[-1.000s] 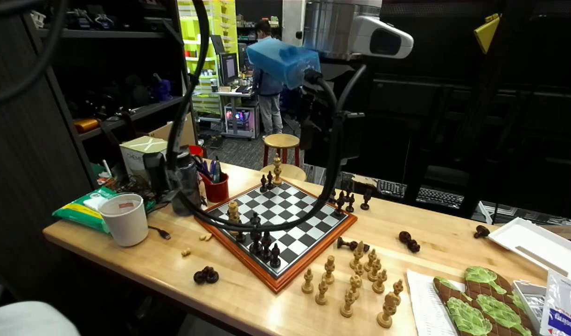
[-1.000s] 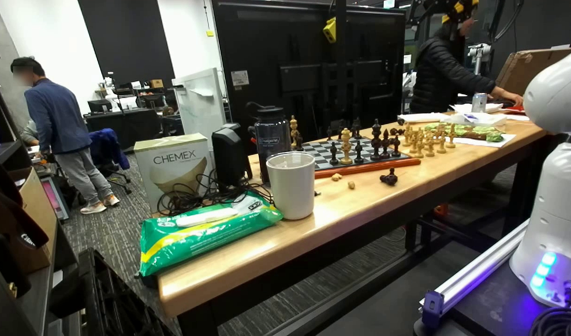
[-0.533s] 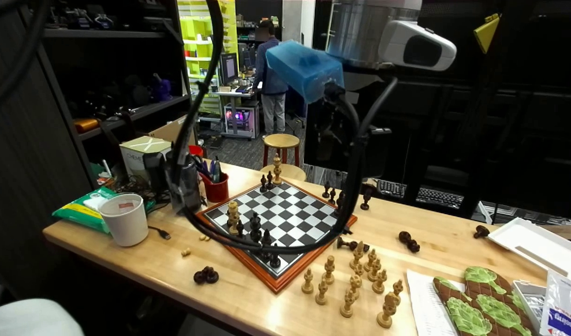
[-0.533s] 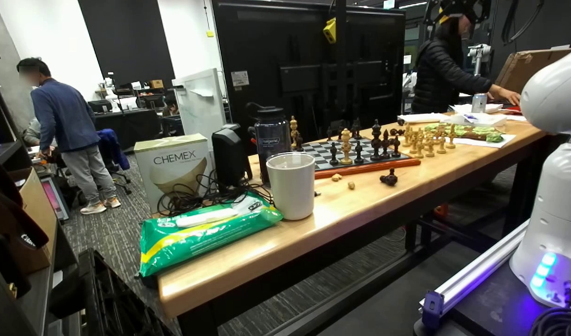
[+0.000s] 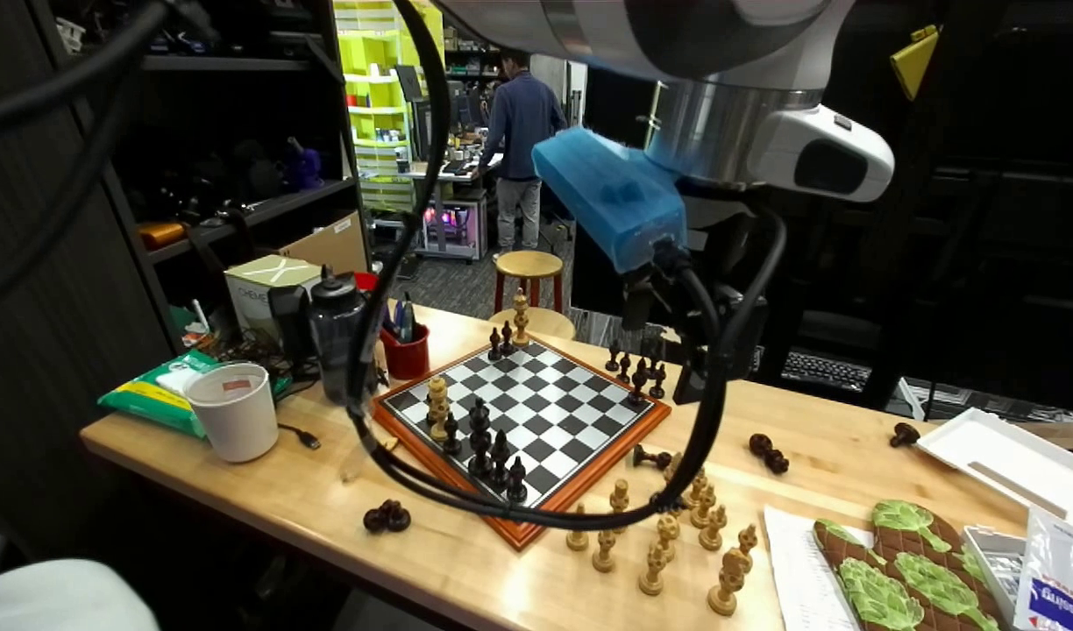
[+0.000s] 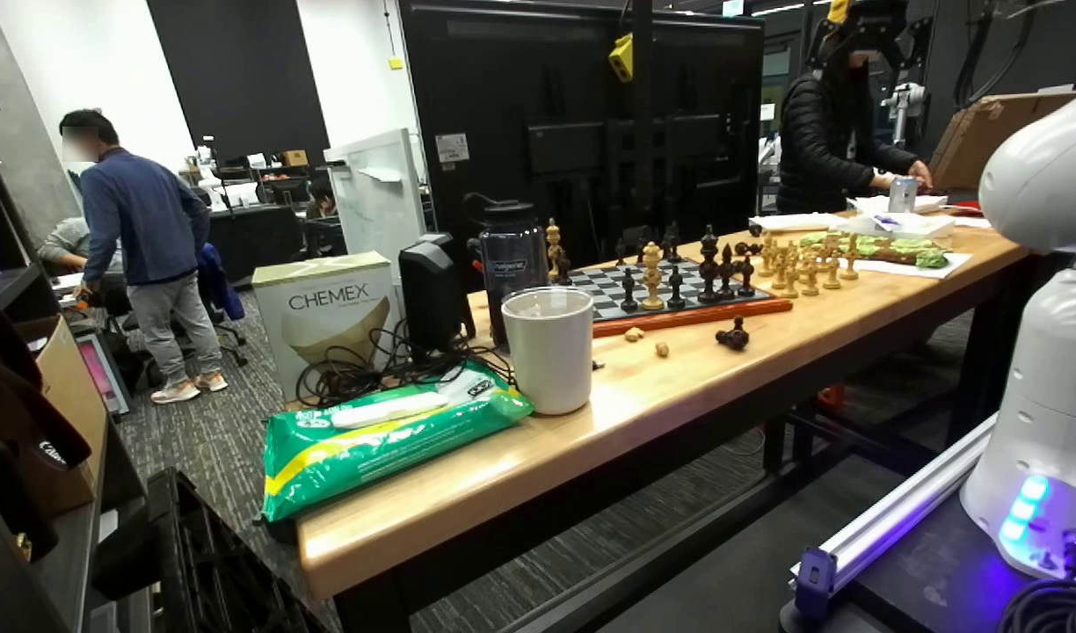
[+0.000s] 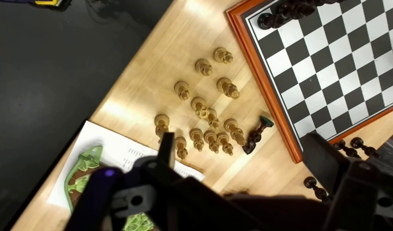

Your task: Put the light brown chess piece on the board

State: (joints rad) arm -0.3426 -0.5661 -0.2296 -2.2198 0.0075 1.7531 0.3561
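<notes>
The board (image 5: 545,386), checkered with a reddish-brown frame, lies on the table; it also shows in an exterior view (image 6: 608,283) and in the wrist view (image 7: 318,69). Several light brown chess pieces (image 5: 620,499) stand in a cluster on the table beside the board; they show in the wrist view (image 7: 228,88) and an exterior view (image 6: 790,268). Two light brown pieces stand on the board: a near one (image 5: 438,410) and a far-corner one (image 5: 521,317). My gripper (image 7: 242,146) is open and empty, above the table; it also shows in an exterior view (image 6: 872,51).
A dark piece (image 7: 256,136) lies between cluster and board. Dark pieces (image 5: 499,460) stand on the board; others lie around. A white cup (image 5: 232,412), dark bottle (image 5: 337,337), red pen cup (image 5: 407,352), patterned mitt (image 5: 918,565) and white tray (image 5: 1010,464) surround them.
My arm and gripper have moved right and down toward the table in an exterior view, with the cable loop. The chess pieces and the board have not moved. People in the background have shifted.
</notes>
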